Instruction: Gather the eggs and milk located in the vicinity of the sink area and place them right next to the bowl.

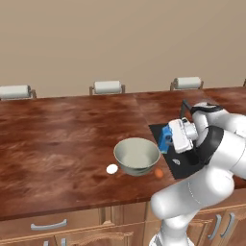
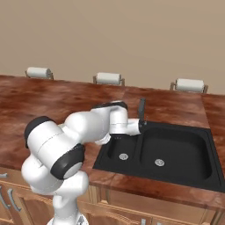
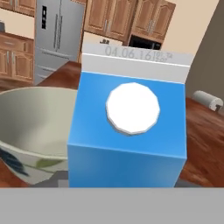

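Note:
The blue milk (image 1: 165,136) carton hangs just above the counter with my gripper (image 1: 169,139) shut on it, right beside the bowl's right rim. In the hand view the milk (image 3: 131,127) looms close, its white round cap facing the camera, and the bowl (image 3: 30,127) is just behind it on the left. The pale grey-green bowl (image 1: 137,154) stands on the wooden counter. A small orange-brown egg (image 1: 159,173) lies at the bowl's front right. The black sink (image 2: 176,154) with two silver drains lies to the right, partly behind my arm.
A white egg (image 1: 112,168) lies at the bowl's front left. A thin dark faucet (image 2: 141,109) stands behind the sink. Three paper towel rolls (image 1: 107,87) line the counter's far edge. Bare wooden counter (image 1: 57,139) stretches to the left.

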Controlling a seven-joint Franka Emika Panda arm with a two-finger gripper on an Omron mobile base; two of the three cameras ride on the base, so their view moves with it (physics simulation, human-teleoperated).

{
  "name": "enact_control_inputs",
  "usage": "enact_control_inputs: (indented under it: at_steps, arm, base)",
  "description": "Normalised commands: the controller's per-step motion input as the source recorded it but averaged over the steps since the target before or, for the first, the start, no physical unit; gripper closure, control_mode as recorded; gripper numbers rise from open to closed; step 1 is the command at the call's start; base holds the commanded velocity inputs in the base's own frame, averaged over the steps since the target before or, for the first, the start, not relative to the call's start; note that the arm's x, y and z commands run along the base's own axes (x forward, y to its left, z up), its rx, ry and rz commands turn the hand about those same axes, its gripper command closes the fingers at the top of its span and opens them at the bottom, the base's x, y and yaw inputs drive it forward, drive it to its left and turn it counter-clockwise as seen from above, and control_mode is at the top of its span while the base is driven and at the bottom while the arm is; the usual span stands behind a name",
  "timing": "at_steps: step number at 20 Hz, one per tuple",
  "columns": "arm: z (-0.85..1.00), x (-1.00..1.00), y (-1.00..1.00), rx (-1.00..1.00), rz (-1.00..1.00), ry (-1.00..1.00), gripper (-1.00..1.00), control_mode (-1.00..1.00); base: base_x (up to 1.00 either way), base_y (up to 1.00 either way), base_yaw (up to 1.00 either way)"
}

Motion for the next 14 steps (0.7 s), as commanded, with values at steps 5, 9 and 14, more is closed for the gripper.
enact_control_inputs:
  at_steps: [5,9,14]
  arm:
    - [-0.22,0.0,0.01,0.0,0.0,-0.01,1.0,-1.0]
    - [-0.22,0.0,0.06,0.0,0.0,0.0,1.0,-1.0]
    - [-0.21,0.0,0.06,0.0,0.0,0.0,1.0,-1.0]
  base:
    - [0.0,0.0,0.0]
    - [0.0,0.0,0.0]
    - [0.0,0.0,0.0]
